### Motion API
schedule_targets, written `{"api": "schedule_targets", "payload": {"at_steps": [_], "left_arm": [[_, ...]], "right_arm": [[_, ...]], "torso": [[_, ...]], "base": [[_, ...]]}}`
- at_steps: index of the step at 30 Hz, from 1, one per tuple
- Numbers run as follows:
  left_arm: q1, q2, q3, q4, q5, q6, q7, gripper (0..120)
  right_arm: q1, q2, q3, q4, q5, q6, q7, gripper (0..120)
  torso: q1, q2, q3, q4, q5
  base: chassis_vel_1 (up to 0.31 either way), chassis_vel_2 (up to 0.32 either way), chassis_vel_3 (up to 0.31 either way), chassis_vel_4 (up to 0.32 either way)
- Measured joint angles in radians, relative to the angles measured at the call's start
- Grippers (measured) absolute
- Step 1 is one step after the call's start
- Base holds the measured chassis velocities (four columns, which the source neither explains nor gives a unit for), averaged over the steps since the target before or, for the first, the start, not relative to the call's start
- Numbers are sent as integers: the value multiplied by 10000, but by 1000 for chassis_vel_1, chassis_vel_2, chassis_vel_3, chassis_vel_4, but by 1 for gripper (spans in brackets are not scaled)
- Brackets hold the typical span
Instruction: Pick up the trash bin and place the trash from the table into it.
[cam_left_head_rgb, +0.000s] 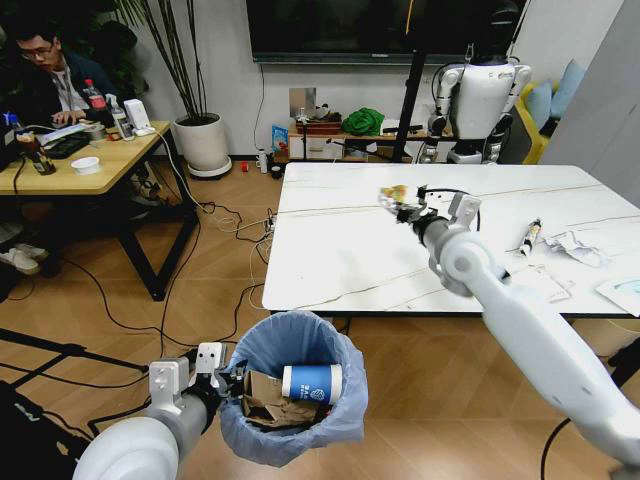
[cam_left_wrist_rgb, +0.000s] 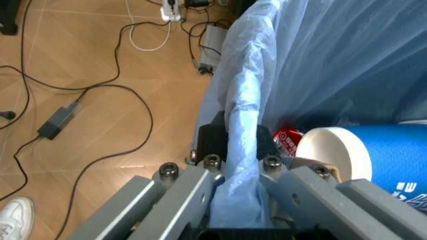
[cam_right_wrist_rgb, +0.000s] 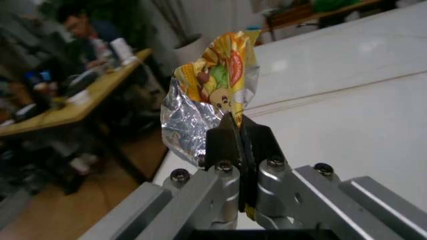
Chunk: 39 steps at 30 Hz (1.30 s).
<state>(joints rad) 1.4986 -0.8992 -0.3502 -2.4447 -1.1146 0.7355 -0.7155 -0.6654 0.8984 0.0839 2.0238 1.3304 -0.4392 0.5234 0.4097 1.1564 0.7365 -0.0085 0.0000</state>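
Clearly clamped shut, right pincer (cam_left_head_rgb: 392, 203) at upper centre of the head view, pinching a yellow wrapper (cam_right_wrist_rgb: 212, 85) by its lower edge, foil side hanging loose, lifted clear above the white surface (cam_left_head_rgb: 340, 250). Probably held high so as to swing over to the bin without dragging. Lower left, left pincer (cam_left_head_rgb: 226, 378) closed on the bin (cam_left_head_rgb: 295, 345) rim, fingers (cam_left_wrist_rgb: 213, 140) straddling the folded blue bag (cam_left_wrist_rgb: 243, 110), bin held up just below the surface's near edge, likely to shorten the drop. Already inside: blue cup (cam_left_head_rgb: 312, 383), brown carton (cam_left_head_rgb: 268, 400), red can (cam_left_wrist_rgb: 288, 142). Further right on the surface, white tube (cam_left_head_rgb: 530, 237) and crumpled tissue (cam_left_head_rgb: 572, 245), not yet collected.
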Motion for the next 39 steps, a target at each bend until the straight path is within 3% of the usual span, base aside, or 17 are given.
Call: {"api": "schedule_targets", "payload": {"at_steps": [1,4,7,10,19,26,30,39], "left_arm": [[0,0,0,0,0,0,0,0],[-1,44,-9,-8,-44,0,-4,0],[127,26,-144,-76,-52,0,-46,0],[300,-56,-310,-194,-55,0,-173,0],[398,-99,-598,-361,-186,0,-461,0],[246,-57,-345,-256,-204,0,-594,0],[131,54,-219,-164,-268,0,-617,0],[-82,300,94,-51,-417,0,-750,0]], "right_arm": [[0,0,0,0,0,0,0,0],[-1022,-395,37,1961,640,-26,-464,0],[-1685,-556,-86,2919,742,-203,-773,0],[-1983,-565,-286,3317,624,-381,-1069,0],[-3001,-860,-1043,4537,205,-867,-1392,0],[-3571,-1057,-1908,4358,-928,-1031,-1349,0],[-3814,-1101,-2145,4052,-1435,-1159,-1312,19],[-3769,-1083,-2373,3987,-1566,-1111,-1007,48]], "torso": [[0,0,0,0,0],[-1,0,0,0,0],[-1,1,0,-6,0],[-1,0,0,3,1],[0,1,1,-1,-1],[0,0,2,0,0],[1,0,2,-1,0],[1,0,2,-1,0]], "base": [[0,0,0,0],[0,0,0,0],[0,0,0,0],[0,0,0,0],[0,0,0,0],[0,0,0,0],[0,0,0,0],[0,0,0,0]]}}
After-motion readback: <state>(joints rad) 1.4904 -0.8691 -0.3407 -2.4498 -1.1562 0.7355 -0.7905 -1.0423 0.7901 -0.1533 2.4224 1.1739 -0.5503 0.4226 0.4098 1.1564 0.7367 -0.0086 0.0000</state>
